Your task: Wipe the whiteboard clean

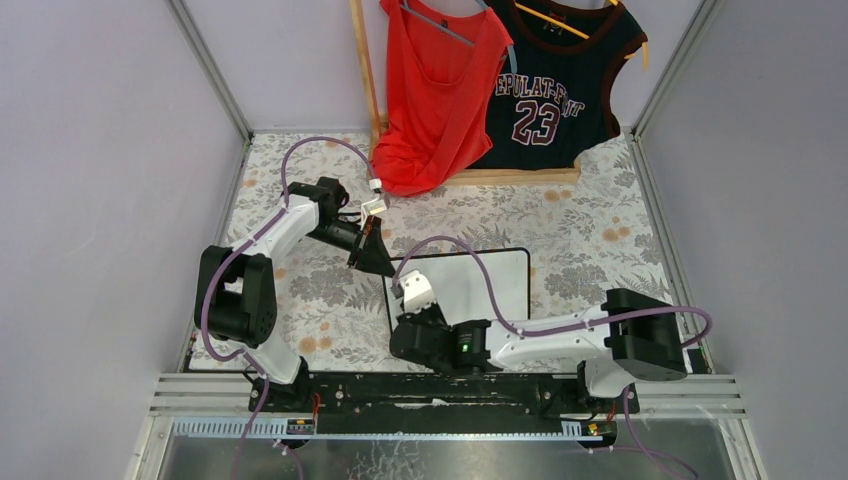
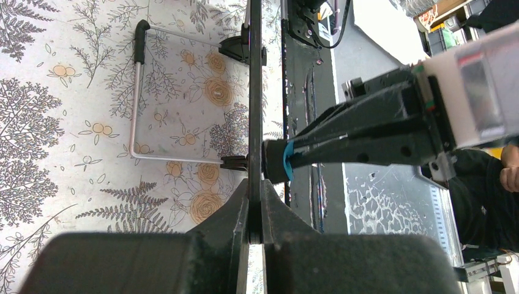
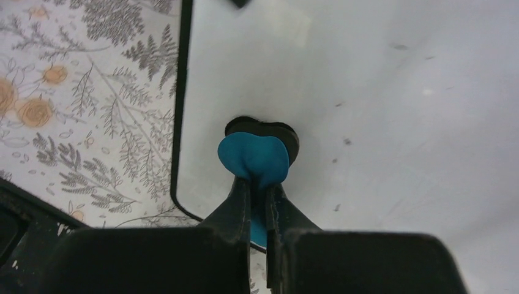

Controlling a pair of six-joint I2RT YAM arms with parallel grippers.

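Clamps one whiteboard edge in left gripper, pinches one blue eraser against it in right gripper; red top, black jersey beyond.

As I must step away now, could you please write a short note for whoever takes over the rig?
Left gripper: shut on the edge of the whiteboard.
Right gripper: shut on a blue eraser, which is pressed against the board face near one corner.
Done: the face in view shows no writing, only faint specks.
Left: check the part hidden under the right arm, wipe it if needed, then release.
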